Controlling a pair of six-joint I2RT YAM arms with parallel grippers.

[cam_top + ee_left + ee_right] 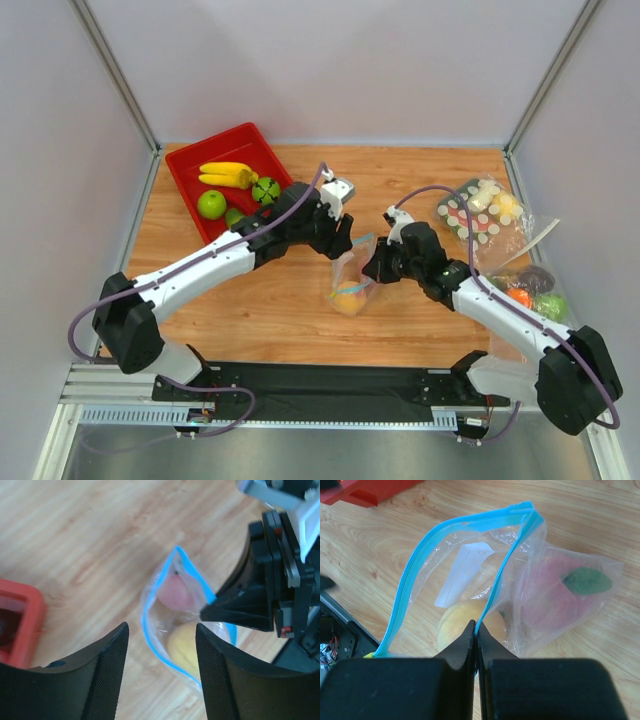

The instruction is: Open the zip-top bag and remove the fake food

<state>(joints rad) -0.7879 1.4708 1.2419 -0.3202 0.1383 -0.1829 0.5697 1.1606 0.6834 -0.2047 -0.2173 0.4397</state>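
Note:
The zip-top bag (352,280) lies mid-table with its blue-strip mouth (420,565) gaping. Inside it I see fake food: a yellow-orange fruit (457,625) and a pink-red one with a green leaf (555,595). My right gripper (476,630) is shut on one side of the blue strip, and it also shows in the left wrist view (240,610). My left gripper (161,670) hangs over the bag's other side. Its fingers (107,675) stand apart, with the opposite strip (150,630) and the yellow fruit (182,647) between them, untouched.
A red tray (185,175) at the back left holds bananas (227,175) and a green apple (211,204). A big crinkly bag (480,215) and bagged fruits (535,290) lie to the right. A black rail (330,385) runs along the near edge.

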